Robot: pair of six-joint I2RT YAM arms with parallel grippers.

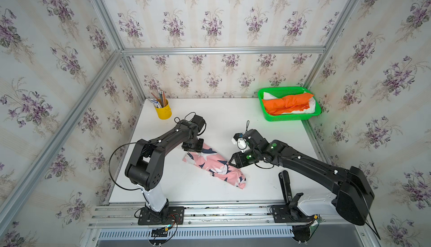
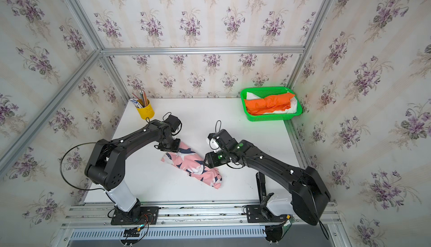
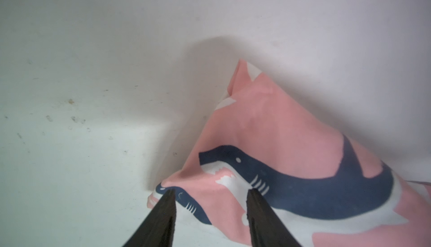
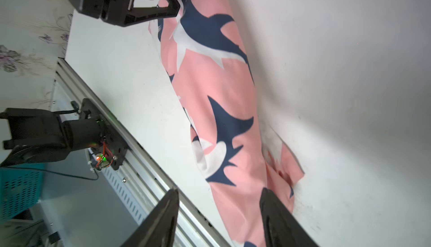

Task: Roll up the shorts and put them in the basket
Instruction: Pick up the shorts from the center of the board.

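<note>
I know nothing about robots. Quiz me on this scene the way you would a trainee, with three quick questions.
1. Pick one: the print on the pink shorts lying on the table shows A flowers, B sharks, C stripes.
2. True or false: the yellow pencil cup stands outside the green basket.
3. Fill in: in the basket, the orange shorts lie over the ___ shorts.
Key: 1 B; 2 true; 3 white shorts.
</note>
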